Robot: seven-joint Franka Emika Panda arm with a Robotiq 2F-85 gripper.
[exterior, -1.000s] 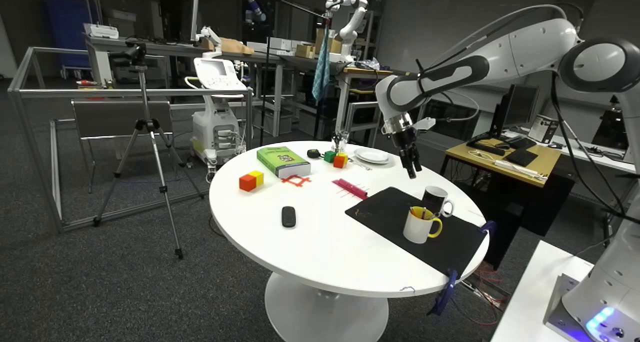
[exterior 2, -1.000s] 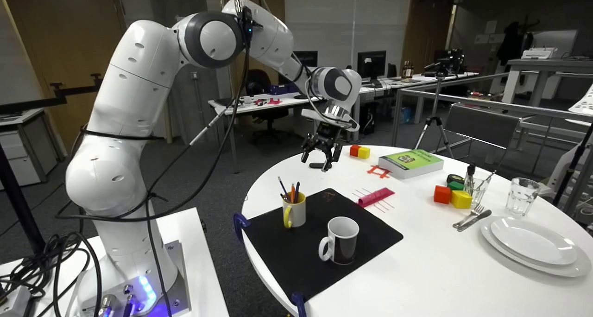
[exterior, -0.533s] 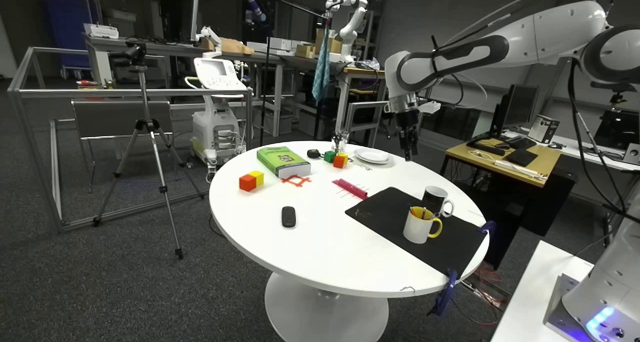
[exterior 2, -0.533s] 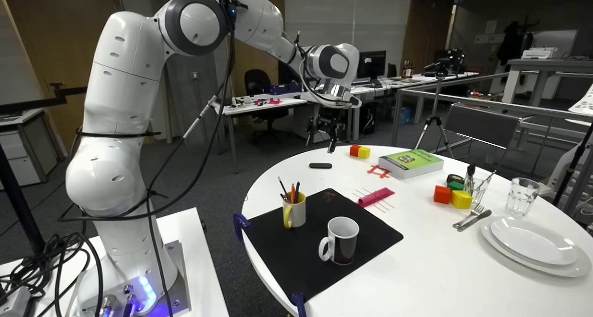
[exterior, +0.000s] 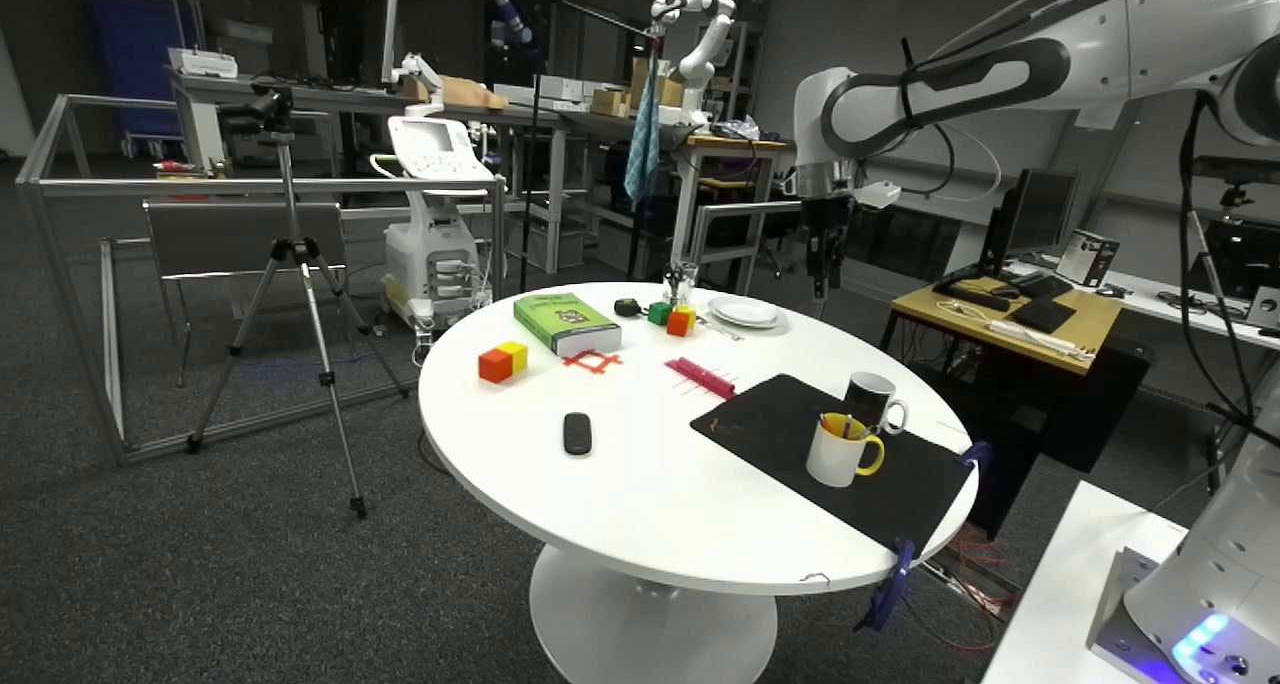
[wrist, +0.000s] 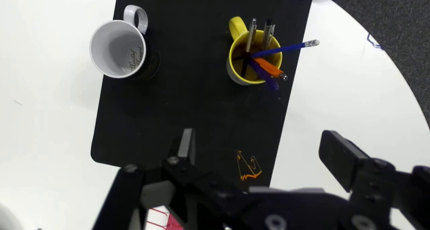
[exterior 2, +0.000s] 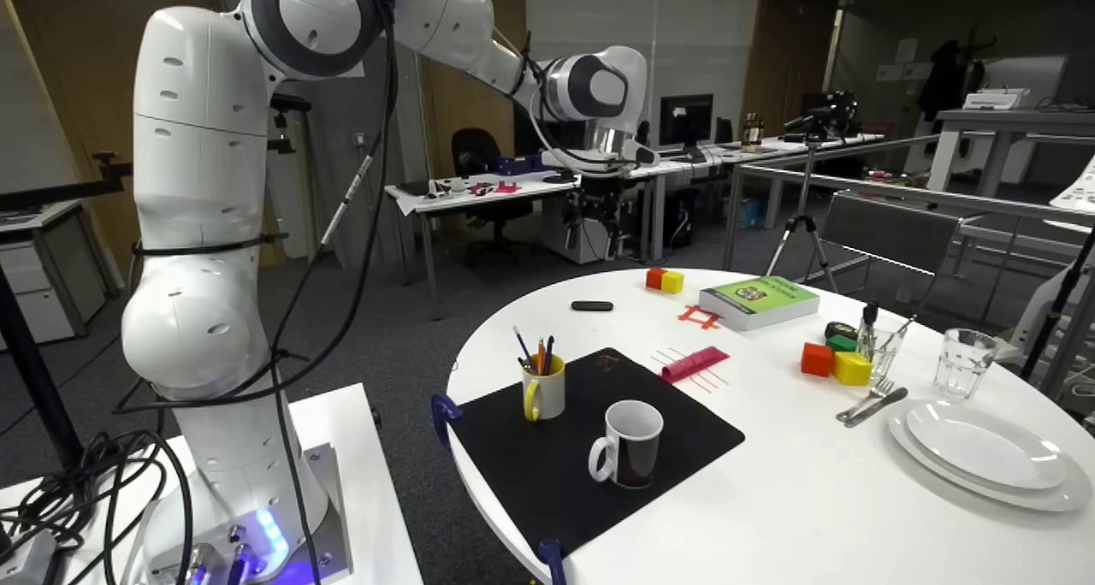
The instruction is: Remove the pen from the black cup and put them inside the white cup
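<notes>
The white cup has a yellow handle and a yellow inside. It stands upright on the black mat in both exterior views (exterior: 830,459) (exterior 2: 553,397) and in the wrist view (wrist: 231,72). Several pens lean in it, among them an orange pen (wrist: 267,67) and a blue pencil (wrist: 285,49). The black cup, with a white handle and white inside, stands beside it in both exterior views (exterior: 866,400) (exterior 2: 637,458). In the wrist view the black cup (wrist: 116,48) holds no pens. My gripper (wrist: 258,137) is open and empty, well above the table (exterior: 820,286) (exterior 2: 592,241), pointing down.
The black mat (exterior 2: 530,474) is clamped at the table edge by blue clamps (exterior 2: 443,414). A magenta piece (exterior 2: 693,363), a green book (exterior 2: 757,298), colored cubes (exterior 2: 817,359), a glass (exterior 2: 962,363), plates (exterior 2: 984,444) and a dark flat object (exterior 2: 592,305) lie around the round table.
My gripper has risen and turned from tilted to pointing nearly straight down, while the arm's elbow has drawn back toward its base. The cups and pens have not moved.
</notes>
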